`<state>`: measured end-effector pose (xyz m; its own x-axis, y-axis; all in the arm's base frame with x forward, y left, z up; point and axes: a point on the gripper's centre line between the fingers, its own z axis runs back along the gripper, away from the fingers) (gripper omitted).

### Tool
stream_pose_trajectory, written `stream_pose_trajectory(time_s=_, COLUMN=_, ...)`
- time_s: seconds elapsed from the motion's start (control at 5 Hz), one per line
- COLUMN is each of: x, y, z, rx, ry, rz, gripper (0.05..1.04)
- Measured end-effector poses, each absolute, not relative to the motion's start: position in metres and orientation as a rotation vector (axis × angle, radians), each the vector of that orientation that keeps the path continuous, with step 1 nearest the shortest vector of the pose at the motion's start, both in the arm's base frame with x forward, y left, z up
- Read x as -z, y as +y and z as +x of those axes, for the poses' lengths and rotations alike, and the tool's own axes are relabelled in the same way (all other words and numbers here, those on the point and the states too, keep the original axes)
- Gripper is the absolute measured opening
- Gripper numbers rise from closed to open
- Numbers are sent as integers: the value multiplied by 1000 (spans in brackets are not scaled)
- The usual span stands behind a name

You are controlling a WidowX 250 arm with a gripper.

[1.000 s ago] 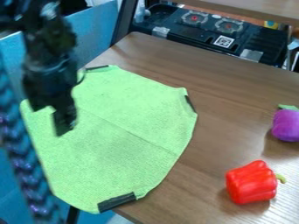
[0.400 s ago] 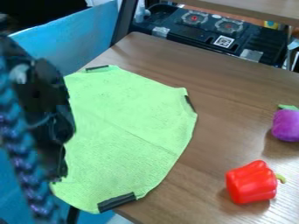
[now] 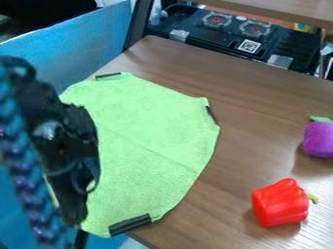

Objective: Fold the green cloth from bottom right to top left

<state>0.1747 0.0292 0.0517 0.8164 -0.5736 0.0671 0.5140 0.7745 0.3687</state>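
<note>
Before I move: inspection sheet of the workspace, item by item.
Surface: brown table, glare at lower right.
Job's things: green cloth spread out, unfolded, its lower tip past the table edge.
Clutter: red pepper and purple vegetable, both right of the cloth.
Gripper: black gripper in front of the cloth's lower left; contact can't be told.
Cables: what looks like a braided cord along the left edge.
Surroundings: black stove beyond the table, blue panel at left.
</note>
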Motion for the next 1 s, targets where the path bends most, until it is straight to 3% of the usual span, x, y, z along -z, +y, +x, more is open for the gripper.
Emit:
stream_pose_trajectory(time_s=0.6, x=-41, y=-10, z=169, rx=625, ry=-213, rz=342, gripper=1001)
stream_pose_trajectory(time_s=1.0, x=-13, y=-7, z=178, rx=602, ry=-172, rz=395, gripper=950)
